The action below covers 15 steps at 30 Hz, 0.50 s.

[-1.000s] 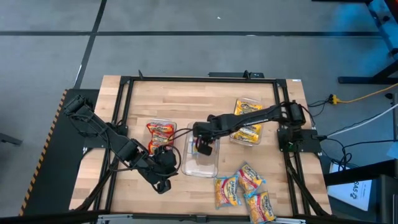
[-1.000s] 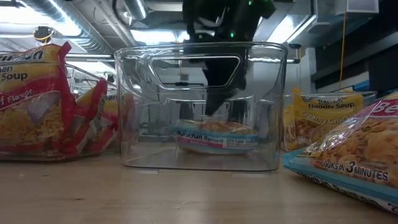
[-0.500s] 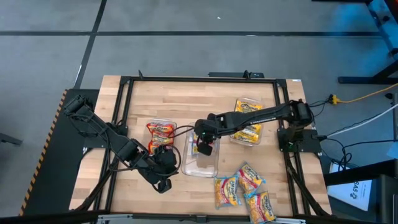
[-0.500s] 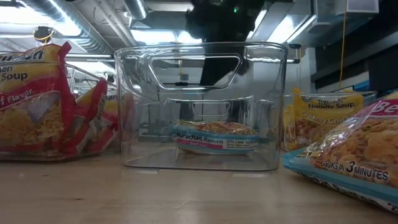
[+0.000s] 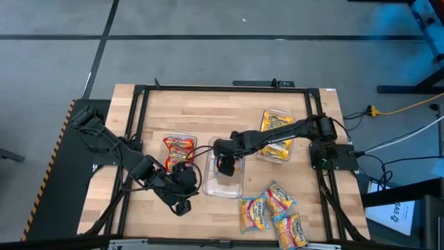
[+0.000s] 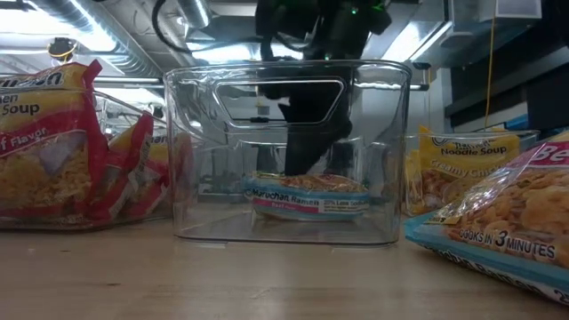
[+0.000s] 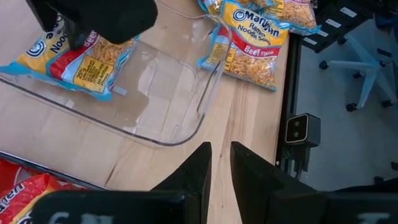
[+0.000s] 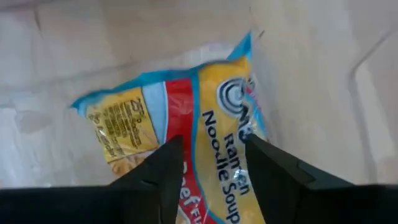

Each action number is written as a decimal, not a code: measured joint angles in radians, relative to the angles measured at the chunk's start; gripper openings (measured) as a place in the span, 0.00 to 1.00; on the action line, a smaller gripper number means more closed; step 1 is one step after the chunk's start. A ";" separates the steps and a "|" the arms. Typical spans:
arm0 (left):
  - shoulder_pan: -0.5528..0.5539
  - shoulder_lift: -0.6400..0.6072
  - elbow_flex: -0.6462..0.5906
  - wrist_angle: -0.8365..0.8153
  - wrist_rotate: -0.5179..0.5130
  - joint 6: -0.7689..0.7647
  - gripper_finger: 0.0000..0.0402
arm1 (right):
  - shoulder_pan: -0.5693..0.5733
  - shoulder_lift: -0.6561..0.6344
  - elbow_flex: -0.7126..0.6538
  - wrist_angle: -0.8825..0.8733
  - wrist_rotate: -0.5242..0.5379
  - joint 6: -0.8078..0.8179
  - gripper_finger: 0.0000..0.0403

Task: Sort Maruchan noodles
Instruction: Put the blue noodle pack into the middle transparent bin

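Observation:
A blue-edged Maruchan noodles packet [image 8: 186, 118] lies flat on the floor of the middle clear tray [image 5: 223, 191], also seen through the tray wall in the low view [image 6: 307, 194]. My right gripper [image 8: 214, 146] reaches down into this tray [image 5: 224, 167] and is open, one finger on each side of the packet's middle. My left gripper [image 5: 182, 182] hangs above the table's near side, left of the tray. A narrow gap shows between its fingers [image 7: 221, 152], with nothing in it. My right gripper points down over the middle of the blue packet [image 8: 211, 112], its open fingers [image 8: 168, 165] astride it. Whether the fingertips touch the packet I cannot tell. The packet lies flat on the tray's floor.
Red packets [image 5: 179, 148] fill a clear tray left of the middle one. Yellow packets [image 5: 276, 132] fill a tray at the right. Several blue packets [image 5: 274, 212] lie loose on the table near the front right. A black frame borders the table.
My right gripper stayed down in the middle tray over the blue packet. Its fingers now stand wider apart than a second ago. The packet has stayed on the tray's floor.

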 joint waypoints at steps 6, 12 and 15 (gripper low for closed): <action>0.000 0.000 0.000 0.000 0.000 0.000 0.13 | -0.001 0.022 0.004 -0.013 -0.027 0.003 0.34; 0.000 0.000 0.000 0.000 0.000 0.000 0.13 | -0.001 0.017 0.003 -0.017 -0.037 0.001 0.05; 0.000 0.000 0.000 0.000 0.000 0.000 0.13 | -0.001 0.012 0.002 -0.022 -0.042 0.003 0.03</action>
